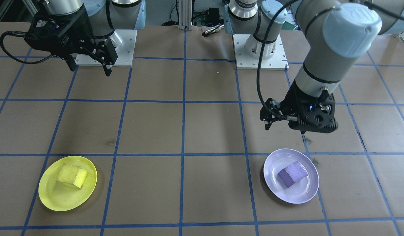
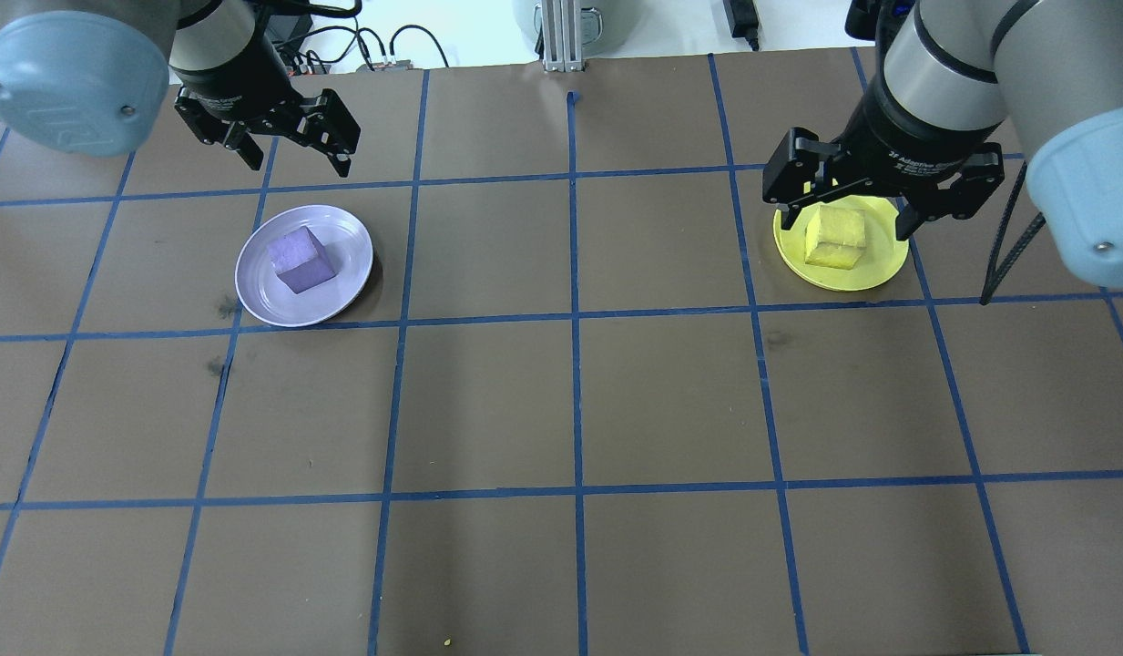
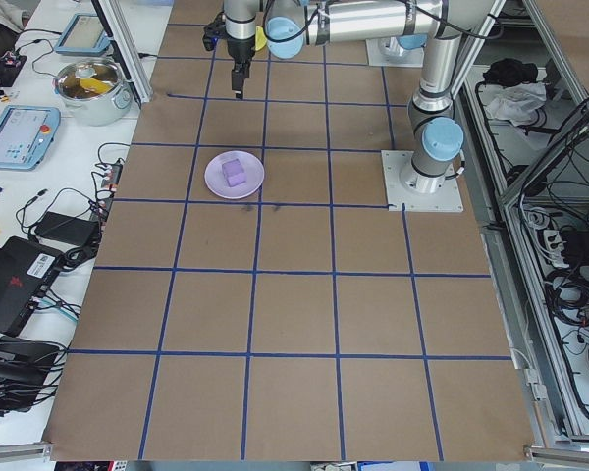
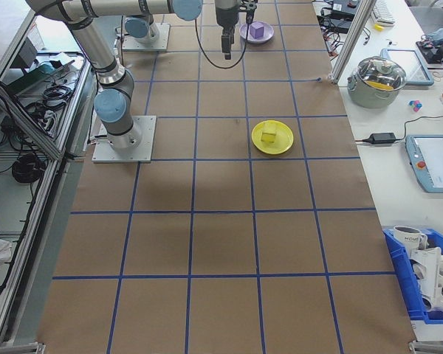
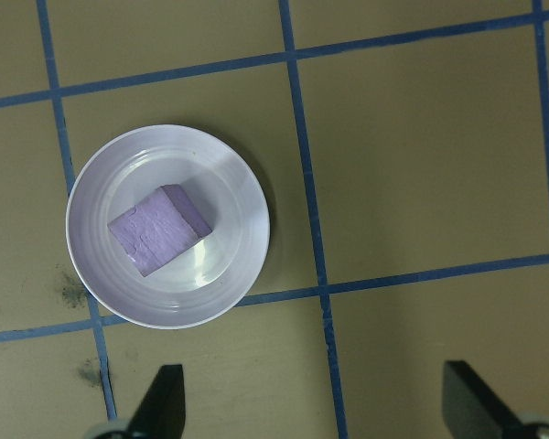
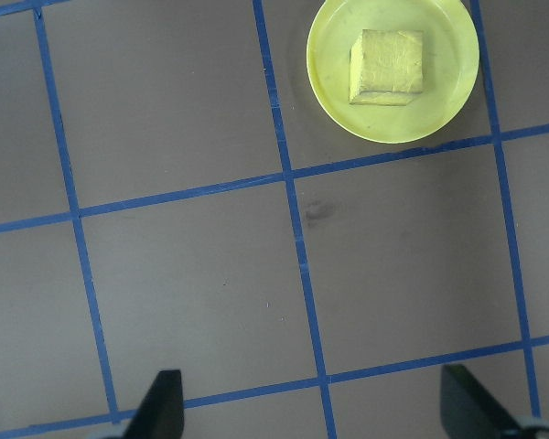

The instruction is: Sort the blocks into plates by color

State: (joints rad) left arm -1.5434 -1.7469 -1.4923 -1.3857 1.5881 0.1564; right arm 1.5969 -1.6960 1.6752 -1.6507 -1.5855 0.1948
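Observation:
A purple block [image 1: 292, 173] [image 2: 300, 260] [image 5: 157, 229] lies in the pale lavender plate [image 1: 297, 196] [image 2: 279, 305] [image 5: 229, 183]. My left gripper [image 1: 285, 129] [image 2: 297, 164] [image 5: 316, 393] hangs above the table just robot-side of that plate, open and holding nothing. On the other side, a yellow block [image 1: 72, 176] [image 2: 836, 237] [image 6: 387, 66] rests in the yellow plate [image 1: 57, 200] [image 2: 875, 269] [image 6: 339, 91]. My right gripper [image 1: 89, 69] [image 2: 848, 223] [image 6: 316, 393] is raised high, back toward its base, open and empty.
Brown paper with a blue tape grid covers the table. The arm bases [image 1: 105, 49] [image 1: 260, 49] stand at the robot's edge. Side benches hold a pot [image 3: 88, 83] [image 4: 380, 77], tablets, cables and a blue bin [image 4: 428, 280].

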